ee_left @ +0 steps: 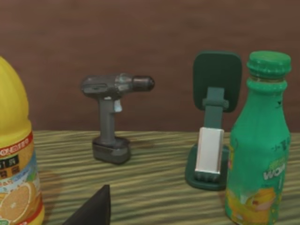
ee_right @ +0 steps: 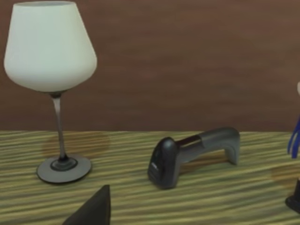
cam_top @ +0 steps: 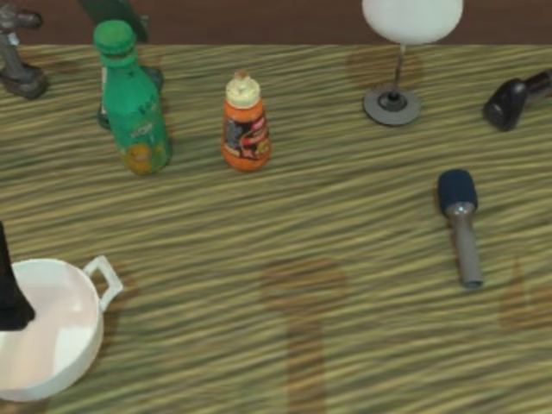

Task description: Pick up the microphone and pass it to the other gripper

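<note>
Blue-headed, grey-handled microphone [cam_top: 461, 226] lying untouched at table right; right arm should grasp handle mid-length; pincer states cannot be told

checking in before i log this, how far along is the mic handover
Nothing looks done yet. The microphone lies flat on the table at its right side, blue head toward the far edge, with no gripper touching it. Nothing is in hand: one empty gripper shows at the left edge of the top view, and only a dark fingertip appears in the right wrist view, facing the scanner and lamp. Reaching, grasping, lifting and passing all remain.
</note>
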### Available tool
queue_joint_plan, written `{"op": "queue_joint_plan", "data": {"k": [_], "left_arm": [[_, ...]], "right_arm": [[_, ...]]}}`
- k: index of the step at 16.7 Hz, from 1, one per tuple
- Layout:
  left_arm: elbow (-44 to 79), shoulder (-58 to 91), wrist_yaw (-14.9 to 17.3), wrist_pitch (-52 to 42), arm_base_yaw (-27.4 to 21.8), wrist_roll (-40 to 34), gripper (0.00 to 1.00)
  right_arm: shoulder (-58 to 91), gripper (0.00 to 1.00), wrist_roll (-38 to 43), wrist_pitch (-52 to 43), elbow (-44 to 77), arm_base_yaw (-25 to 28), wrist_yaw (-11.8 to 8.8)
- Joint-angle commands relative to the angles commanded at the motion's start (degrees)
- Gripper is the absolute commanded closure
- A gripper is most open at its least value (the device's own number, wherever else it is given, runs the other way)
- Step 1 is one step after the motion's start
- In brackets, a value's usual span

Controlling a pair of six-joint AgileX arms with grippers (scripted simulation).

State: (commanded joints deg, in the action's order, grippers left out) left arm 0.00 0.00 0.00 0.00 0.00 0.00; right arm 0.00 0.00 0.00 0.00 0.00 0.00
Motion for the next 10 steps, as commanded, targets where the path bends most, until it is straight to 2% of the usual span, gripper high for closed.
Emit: {"op": "queue_joint_plan", "data": {"k": [5,10], "left_arm": [[0.0,0.0,0.0,0.0,0.0,0.0,0.0],[0.0,0.0,0.0,0.0,0.0,0.0,0.0]], "right_arm": [[3.6,0.0,1.1,-2.3,3.3,1.0,0.2],[21.7,0.0,5.6,-12.2,17.4,5.1,1.6]]}}
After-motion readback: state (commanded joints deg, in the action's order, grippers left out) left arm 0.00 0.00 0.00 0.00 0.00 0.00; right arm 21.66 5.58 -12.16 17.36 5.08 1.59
